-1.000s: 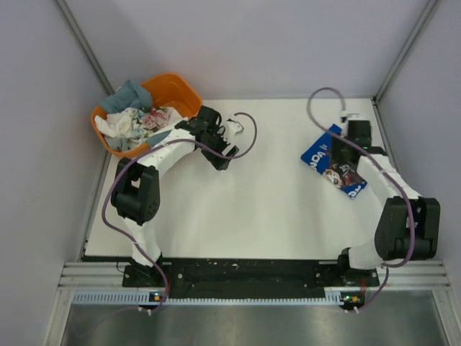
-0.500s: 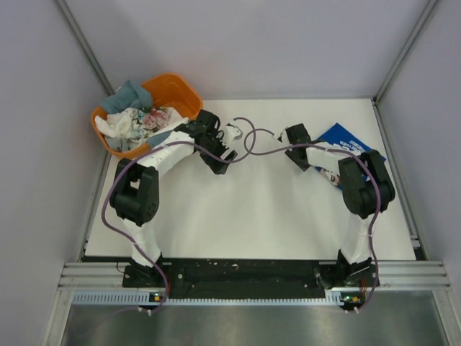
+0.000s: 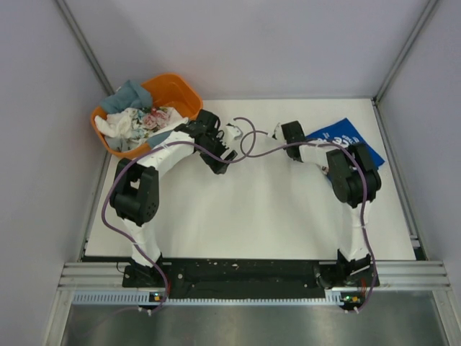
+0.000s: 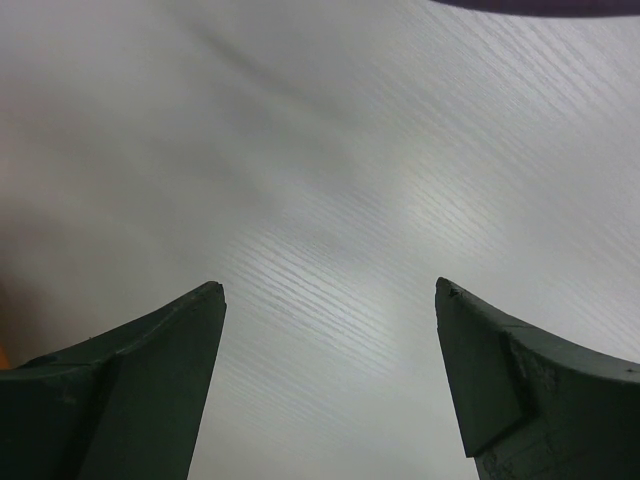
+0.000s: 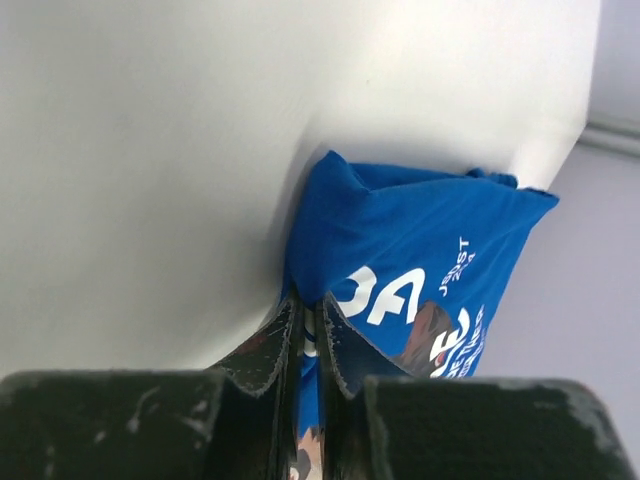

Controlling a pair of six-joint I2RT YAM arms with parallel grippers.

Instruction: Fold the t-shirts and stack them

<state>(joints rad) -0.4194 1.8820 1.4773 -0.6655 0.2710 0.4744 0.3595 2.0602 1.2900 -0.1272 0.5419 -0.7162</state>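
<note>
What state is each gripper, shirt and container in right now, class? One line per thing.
blue t-shirt: folded, lying at far right of table
right gripper: shut on blue t-shirt edge
left gripper: open, empty, over bare table
orange tub: holds a heap of shirts
shirts in tub: crumpled, unfolded

Only lettering I can spot is on the royal blue t-shirt (image 5: pixel 400 240): big white letters, cut off at a fold, look like "OA" or maybe "DA". Smaller white lines beside them are too tiny to read.
</note>
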